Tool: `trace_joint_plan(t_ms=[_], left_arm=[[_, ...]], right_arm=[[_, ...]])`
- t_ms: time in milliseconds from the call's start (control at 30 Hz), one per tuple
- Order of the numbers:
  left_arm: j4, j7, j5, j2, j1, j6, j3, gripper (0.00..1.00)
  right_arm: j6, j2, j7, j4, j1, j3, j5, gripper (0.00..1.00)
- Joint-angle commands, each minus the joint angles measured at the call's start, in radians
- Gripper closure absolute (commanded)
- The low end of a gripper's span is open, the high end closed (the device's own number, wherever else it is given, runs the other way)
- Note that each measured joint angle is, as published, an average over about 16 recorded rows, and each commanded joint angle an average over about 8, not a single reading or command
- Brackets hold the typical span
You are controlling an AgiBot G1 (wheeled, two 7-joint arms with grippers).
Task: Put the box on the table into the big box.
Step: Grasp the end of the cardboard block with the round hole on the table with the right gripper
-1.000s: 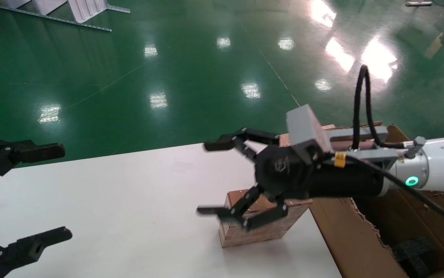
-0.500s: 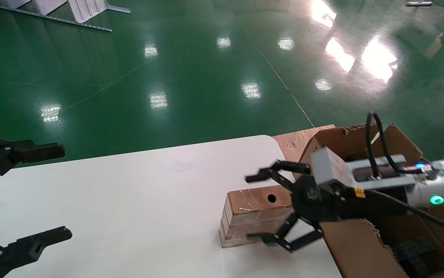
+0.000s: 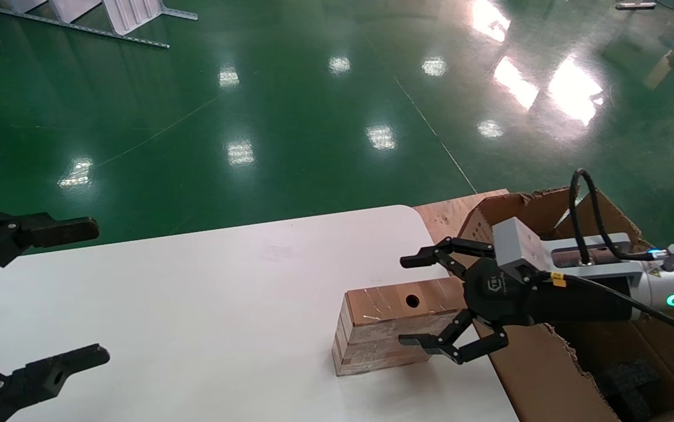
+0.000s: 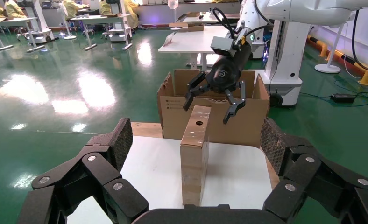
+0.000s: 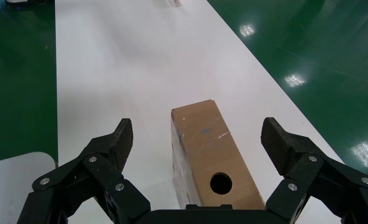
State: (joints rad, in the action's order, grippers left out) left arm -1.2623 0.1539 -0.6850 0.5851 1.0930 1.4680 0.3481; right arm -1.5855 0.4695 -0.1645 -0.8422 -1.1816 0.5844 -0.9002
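The small brown box [image 3: 384, 334] stands on its narrow side on the white table [image 3: 196, 305], near the table's right edge, with the round hole in its top face. My right gripper [image 3: 412, 300] is open and level with the box's right end, one finger on each side, not touching. The right wrist view shows the box [image 5: 205, 144] between the open fingers [image 5: 121, 137]. The big box [image 3: 542, 375] stands just right of the table, under my right arm. My left gripper [image 3: 98, 290] is open and parked at the table's left end. It faces the box [image 4: 195, 149] and the big box [image 4: 173, 119].
Black foam pieces [image 3: 630, 375] lie inside the big box. A wooden board [image 3: 445, 214] lies beside the table's rounded far corner. Green floor lies beyond, with a metal frame [image 3: 108, 17] far off.
My right gripper has come down from above the small box and drawn back towards the big box. It now straddles the box's right end, still open. The left arm has not moved.
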Motion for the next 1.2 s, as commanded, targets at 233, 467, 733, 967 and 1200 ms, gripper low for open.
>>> trace_joint_plan(t_ms=[233,467,733,967,1200], left_arm=[[0.0,0.0,0.0,0.0,0.0,0.0,0.0,0.0],[0.0,0.0,0.0,0.0,0.0,0.0,0.0,0.0],[0.0,0.0,0.0,0.0,0.0,0.0,0.0,0.0],[0.0,0.0,0.0,0.0,0.0,0.0,0.0,0.0],[0.0,0.0,0.0,0.0,0.0,0.0,0.0,0.0]], right_arm=[[0.0,0.024,-0.053,0.077,-0.045,0.069,-0.007,0.0],[-0.001,0.044,-0.093,0.143,-0.088,0.125,-0.009,0.0],[-0.003,0.056,-0.128,0.196,-0.123,0.187,0.005,0.0],[-0.005,0.058,-0.146,0.222,-0.142,0.241,0.031,0.0],[-0.005,0.057,-0.156,0.238,-0.156,0.29,0.066,0.0]])
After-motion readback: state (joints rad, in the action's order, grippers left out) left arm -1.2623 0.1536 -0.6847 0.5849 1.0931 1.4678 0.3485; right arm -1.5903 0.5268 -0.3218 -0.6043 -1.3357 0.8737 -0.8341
